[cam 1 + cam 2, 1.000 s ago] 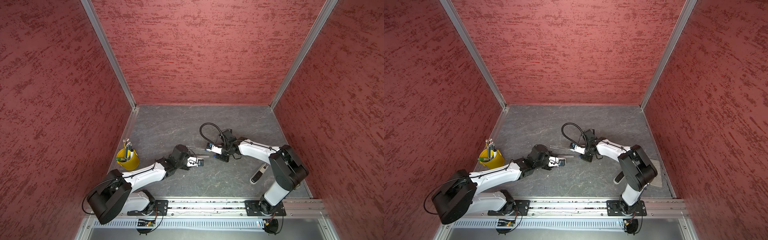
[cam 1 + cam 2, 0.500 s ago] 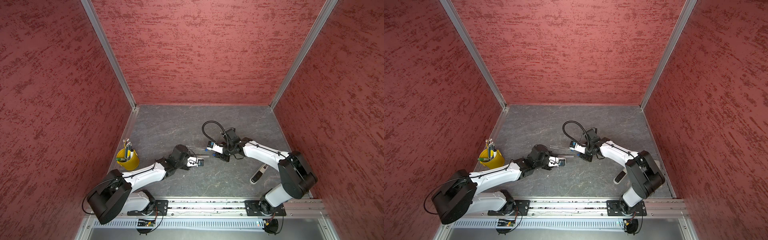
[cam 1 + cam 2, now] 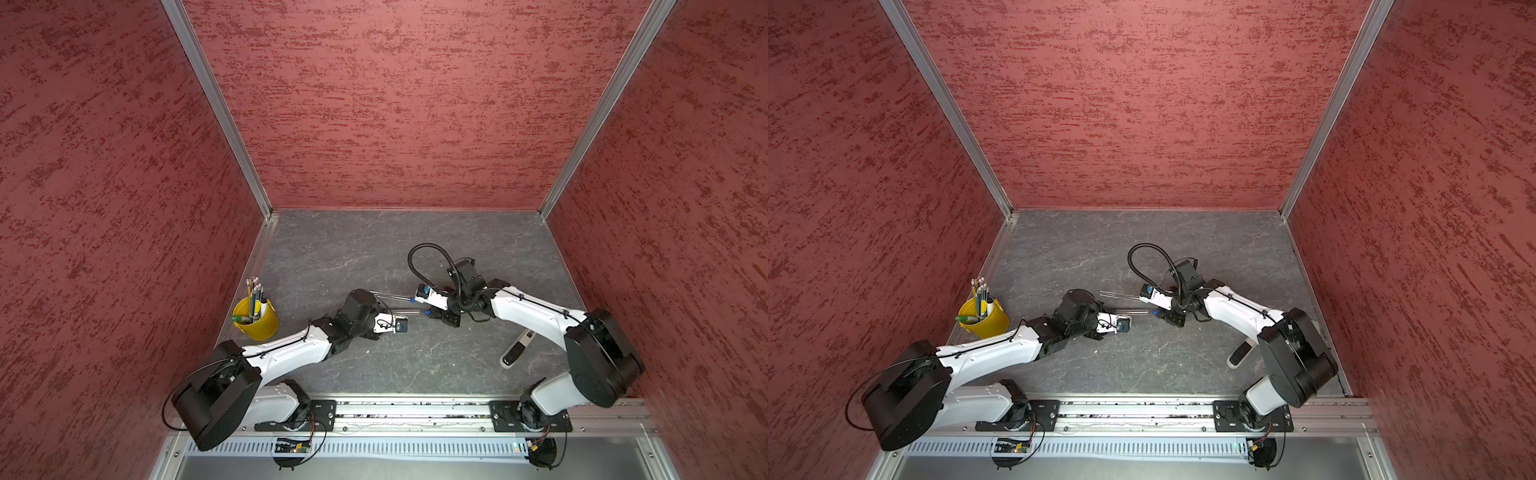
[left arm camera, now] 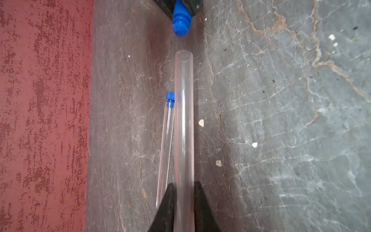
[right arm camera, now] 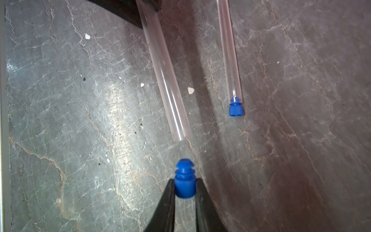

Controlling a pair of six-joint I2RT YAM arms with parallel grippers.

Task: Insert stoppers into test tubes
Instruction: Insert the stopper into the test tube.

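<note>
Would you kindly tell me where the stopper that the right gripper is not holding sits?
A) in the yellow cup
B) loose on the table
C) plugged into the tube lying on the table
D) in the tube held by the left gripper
C: in the right wrist view the spare stopper sits plugged into the end of the lying tube, while the held tube is open-mouthed.

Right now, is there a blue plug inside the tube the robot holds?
No, the blue plug in the right end effector is apart from the held tube, with floor showing between them.
</note>
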